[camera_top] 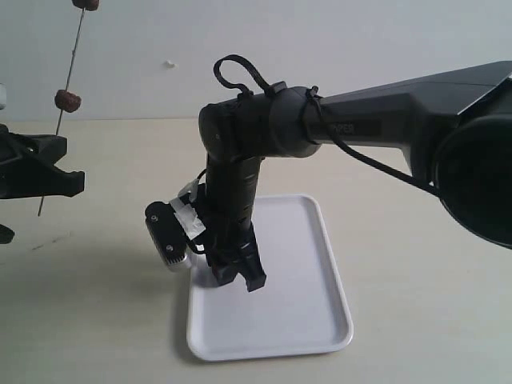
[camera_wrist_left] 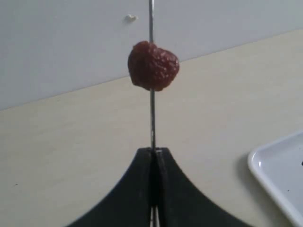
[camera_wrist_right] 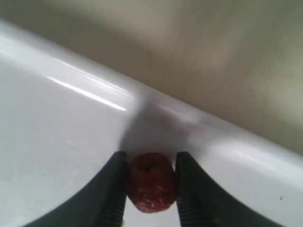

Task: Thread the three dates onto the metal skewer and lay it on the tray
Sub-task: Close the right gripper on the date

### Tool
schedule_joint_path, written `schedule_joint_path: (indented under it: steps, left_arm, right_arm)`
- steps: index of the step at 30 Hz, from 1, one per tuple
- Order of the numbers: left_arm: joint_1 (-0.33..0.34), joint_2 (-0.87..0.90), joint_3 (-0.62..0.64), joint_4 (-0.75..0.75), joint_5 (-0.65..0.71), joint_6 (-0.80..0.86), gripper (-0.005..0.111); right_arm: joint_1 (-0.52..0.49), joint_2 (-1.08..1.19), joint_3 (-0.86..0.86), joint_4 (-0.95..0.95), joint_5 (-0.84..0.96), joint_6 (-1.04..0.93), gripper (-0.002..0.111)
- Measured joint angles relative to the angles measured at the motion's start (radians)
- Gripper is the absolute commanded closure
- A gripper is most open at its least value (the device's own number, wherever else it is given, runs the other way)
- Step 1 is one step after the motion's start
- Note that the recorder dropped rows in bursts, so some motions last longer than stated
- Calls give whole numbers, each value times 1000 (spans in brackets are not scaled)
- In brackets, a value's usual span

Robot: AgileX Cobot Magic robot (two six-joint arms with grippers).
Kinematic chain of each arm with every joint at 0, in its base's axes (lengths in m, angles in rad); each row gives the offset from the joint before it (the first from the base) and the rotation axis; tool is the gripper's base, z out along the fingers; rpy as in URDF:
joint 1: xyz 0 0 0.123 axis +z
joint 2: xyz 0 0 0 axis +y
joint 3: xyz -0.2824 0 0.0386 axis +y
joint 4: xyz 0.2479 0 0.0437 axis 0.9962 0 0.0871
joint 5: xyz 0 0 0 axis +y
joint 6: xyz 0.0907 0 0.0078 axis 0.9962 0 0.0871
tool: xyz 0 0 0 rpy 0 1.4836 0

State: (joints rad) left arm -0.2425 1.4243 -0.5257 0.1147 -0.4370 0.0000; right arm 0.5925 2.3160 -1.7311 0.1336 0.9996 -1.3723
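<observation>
My left pincer [camera_top: 58,164] is clamped tight on the metal skewer [camera_top: 70,68], jaws pressed together with only the thin rod between them. I'm holding it nearly upright out at the left side, leaning a little, well away from the tray [camera_top: 304,304]. Its bottom tip pokes out below my grip, clear of the counter [camera_top: 416,280].

Two fruits are on the rod. The lower date [camera_top: 68,101] sits a short way above my fingers, and the upper date [camera_top: 86,3] is right at the top edge of the exterior view, half cut off. From my left wrist, one wrinkled red fruit is pierced straight through the middle.

On the other side, my right pincer [camera_top: 240,276] points straight down over the tray's left part. From the right wrist, the third date [camera_wrist_right: 150,184] sits on the white tray floor close to the raised rim. My fingers [camera_wrist_right: 113,189] are narrowed onto it, one pad against each flank. The exterior view hides that fruit behind the pincer.
</observation>
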Motion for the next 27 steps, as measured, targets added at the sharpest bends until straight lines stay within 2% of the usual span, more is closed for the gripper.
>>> schedule_joint_path:
  steps: [22,27]
  left_arm:
    - [0,0,0,0,0,0,107]
    - [0,0,0,0,0,0,107]
  right_arm:
    - [0,0,0,0,0,72,79]
    - [0,0,0,0,0,166,79]
